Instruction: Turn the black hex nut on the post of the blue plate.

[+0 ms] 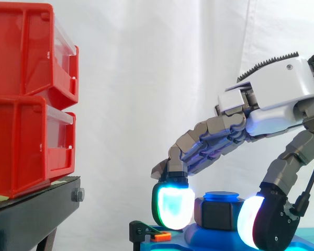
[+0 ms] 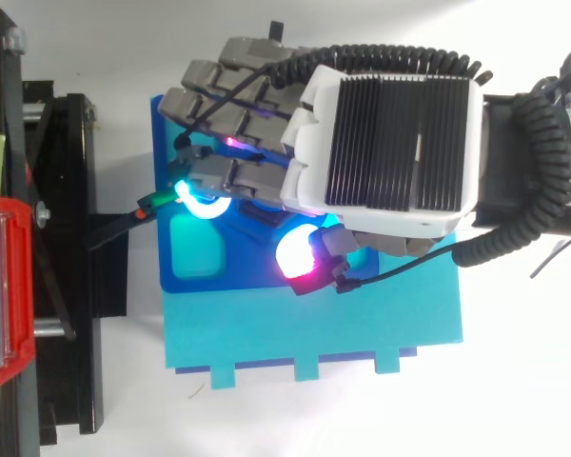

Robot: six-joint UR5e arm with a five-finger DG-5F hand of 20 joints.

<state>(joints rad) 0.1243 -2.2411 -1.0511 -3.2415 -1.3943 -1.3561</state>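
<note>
Robot hand: the robot hand [image 1: 272, 104] comes in from the right of the side view with its palm over the plate and its fingers curled downward.
Grip: the fingers are spread open around the nut. One glowing fingertip [image 1: 172, 206] sits by the nut's far side from the palm, and the thumb pad [image 1: 249, 222] sits just beside its near side. I cannot tell whether there is any contact.
Nut: the black hex nut [image 1: 215, 213] sits between that fingertip and the thumb pad, below the bent fingers and low on the post.
Post: the rounded blue top of the post [image 1: 221, 196] stands just above the nut, under the fingers.
Plate: the blue plate [image 2: 169, 257] lies flat beneath the robot hand and reaches past the fingertips. From above, the bent fingers partly cover the nut.
Orange tab: a small orange tab [image 1: 161, 237] on a black clip lies on the plate edge, just below the fingertip.
Bins: two red bins [image 1: 21, 94] are stacked on a black stand [image 1: 36, 209], well beyond the fingertips.
Backdrop: a white curtain [image 1: 146, 78] hangs behind the robot hand.
</note>
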